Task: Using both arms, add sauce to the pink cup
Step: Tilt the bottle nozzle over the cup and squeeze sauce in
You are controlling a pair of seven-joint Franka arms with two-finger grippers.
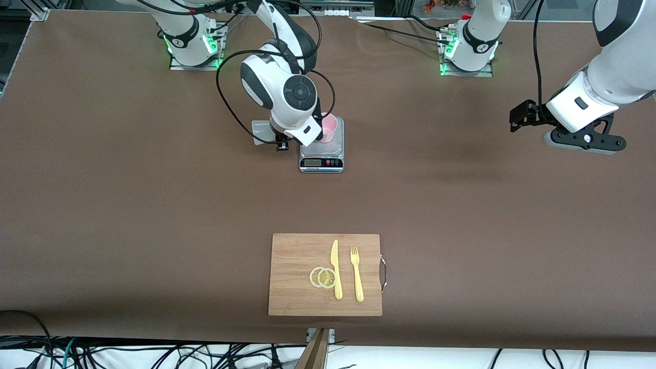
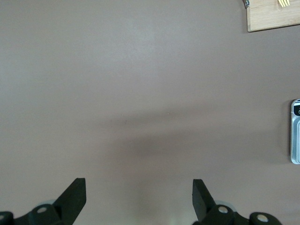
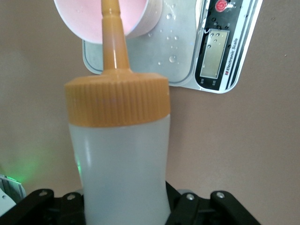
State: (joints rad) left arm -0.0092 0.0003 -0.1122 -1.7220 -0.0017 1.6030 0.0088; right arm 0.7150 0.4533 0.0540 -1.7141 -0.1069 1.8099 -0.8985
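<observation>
The right arm hides part of the pink cup [image 1: 329,126]; the scale [image 1: 321,163] display is unreadable.

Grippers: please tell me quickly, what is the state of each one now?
Left gripper: open, empty, over bare table, waiting.
Right gripper: shut on the sauce bottle, nozzle tipped over the pink cup on the scale.

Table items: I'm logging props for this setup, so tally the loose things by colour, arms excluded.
Yellow: 4, the knife, the fork, two lemon slices
Pink: 1, the pink cup
Whitish with orange cap: 1, the sauce bottle
Silver: 1, the scale
Wooden: 1, the cutting board
Total: 8
</observation>
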